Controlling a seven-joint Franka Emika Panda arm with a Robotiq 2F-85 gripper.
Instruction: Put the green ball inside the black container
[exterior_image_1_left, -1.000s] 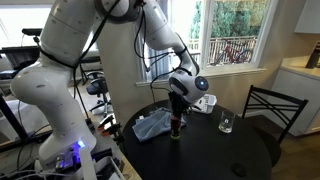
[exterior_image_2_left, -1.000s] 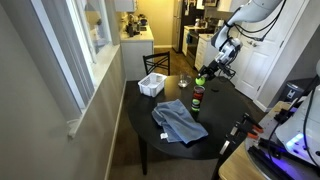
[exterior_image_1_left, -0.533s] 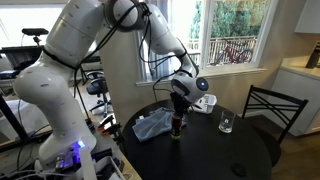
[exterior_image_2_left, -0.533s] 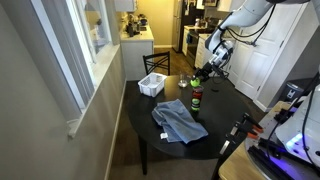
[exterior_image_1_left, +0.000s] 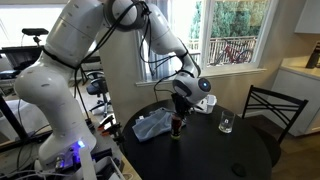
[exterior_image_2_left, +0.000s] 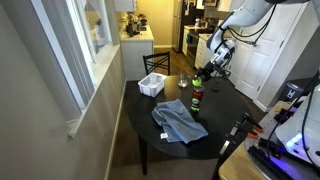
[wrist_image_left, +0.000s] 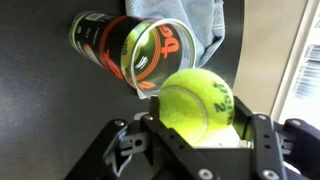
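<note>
Alignment of ball over mouth is what the coming move turns on. The gripper (wrist_image_left: 200, 118) is clenched on the green ball (wrist_image_left: 197, 100), with one of the fingers (wrist_image_left: 150, 128) pressed to each side of it, so the ball is off the table and high in the air. The black container (wrist_image_left: 120, 50) stands upright on the round table (exterior_image_1_left: 220, 150) with its long axis vertical and its open mouth facing up at the wrist camera.

In the wrist view the ball sits down and to the right of that mouth and overlaps only the near-right part of the rim, so it is not yet centred. In both exterior views the gripper (exterior_image_1_left: 180, 100) hangs almost straight above the container (exterior_image_1_left: 177, 126), with no clear gap between ball and rim. How large the sideways offset is cannot be told from there.

A blue cloth (exterior_image_1_left: 152, 125) lies just left of the container, and a clear glass (exterior_image_1_left: 226, 123) stands well apart to the right.

My judgement is that a small shift toward the mouth's centre is needed before lowering and letting go, since the ball looks nearly as wide as the opening.
</note>
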